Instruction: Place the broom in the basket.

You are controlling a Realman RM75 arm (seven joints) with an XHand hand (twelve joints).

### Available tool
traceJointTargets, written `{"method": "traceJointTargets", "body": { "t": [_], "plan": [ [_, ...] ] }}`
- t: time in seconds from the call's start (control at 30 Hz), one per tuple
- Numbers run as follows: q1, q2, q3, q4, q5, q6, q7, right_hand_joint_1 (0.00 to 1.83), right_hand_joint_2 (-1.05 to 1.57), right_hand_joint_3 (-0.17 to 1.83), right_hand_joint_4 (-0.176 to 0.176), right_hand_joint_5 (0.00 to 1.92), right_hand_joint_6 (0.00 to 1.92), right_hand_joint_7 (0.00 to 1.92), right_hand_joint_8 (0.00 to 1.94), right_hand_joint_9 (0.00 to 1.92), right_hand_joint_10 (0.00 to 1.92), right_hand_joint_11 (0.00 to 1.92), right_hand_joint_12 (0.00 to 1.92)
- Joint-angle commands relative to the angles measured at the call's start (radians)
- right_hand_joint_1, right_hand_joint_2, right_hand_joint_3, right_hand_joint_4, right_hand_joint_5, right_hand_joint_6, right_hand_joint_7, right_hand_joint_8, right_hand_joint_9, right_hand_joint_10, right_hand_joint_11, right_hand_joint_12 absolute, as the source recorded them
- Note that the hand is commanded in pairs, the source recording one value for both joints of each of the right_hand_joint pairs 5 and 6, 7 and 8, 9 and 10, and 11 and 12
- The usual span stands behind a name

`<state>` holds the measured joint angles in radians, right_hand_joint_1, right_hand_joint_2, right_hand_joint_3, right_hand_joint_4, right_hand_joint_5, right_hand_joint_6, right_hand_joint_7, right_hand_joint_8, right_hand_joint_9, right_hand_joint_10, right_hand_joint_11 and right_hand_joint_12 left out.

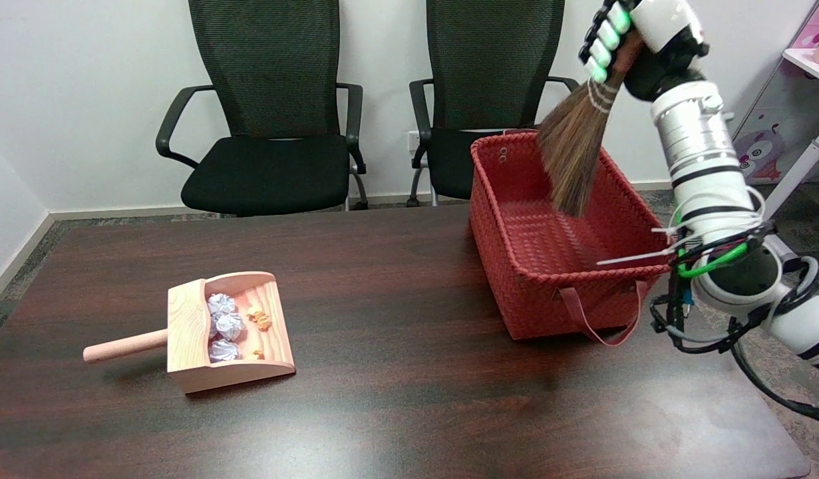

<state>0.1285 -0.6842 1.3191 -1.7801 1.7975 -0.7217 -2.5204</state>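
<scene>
On the dark wooden table, your right hand grips the broom by its handle, fingers wrapped around it, bristles hanging into the red basket. A wooden dustpan lies well apart, holding 3 silver paper balls.

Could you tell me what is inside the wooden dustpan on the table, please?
The dustpan holds three crumpled silver balls and small orange scraps. Its near wall hides a strip of the floor behind it.
</scene>
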Motion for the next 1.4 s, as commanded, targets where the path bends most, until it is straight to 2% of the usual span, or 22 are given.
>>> {"method": "traceJointTargets", "body": {
  "t": [0.03,0.23,0.43,0.97,1.4],
  "plan": [
    [0.055,-0.091,-0.199,0.191,-0.159,-0.027,0.027,0.80,1.17,1.83,0.018,1.92,1.92,1.92,1.92,1.92,1.92,1.92,1.92],
    [0.060,-0.203,-0.199,0.292,-0.279,-0.016,0.076,0.80,1.10,1.83,0.017,1.92,1.92,1.92,1.92,1.92,1.92,1.92,1.92],
    [0.075,-0.274,-0.254,0.379,-0.358,-0.015,0.117,0.80,1.06,1.83,0.015,1.92,1.92,1.92,1.92,1.92,1.92,1.92,1.92],
    [0.088,-0.288,-0.364,0.442,-0.423,-0.027,0.111,0.81,1.05,1.83,0.015,1.92,1.92,1.92,1.92,1.92,1.92,1.92,1.92],
    [0.088,-0.290,-0.371,0.455,-0.446,-0.016,0.109,0.80,1.08,1.80,0.029,1.92,1.92,1.92,1.92,1.92,1.92,1.92,1.92]
  ]
}}
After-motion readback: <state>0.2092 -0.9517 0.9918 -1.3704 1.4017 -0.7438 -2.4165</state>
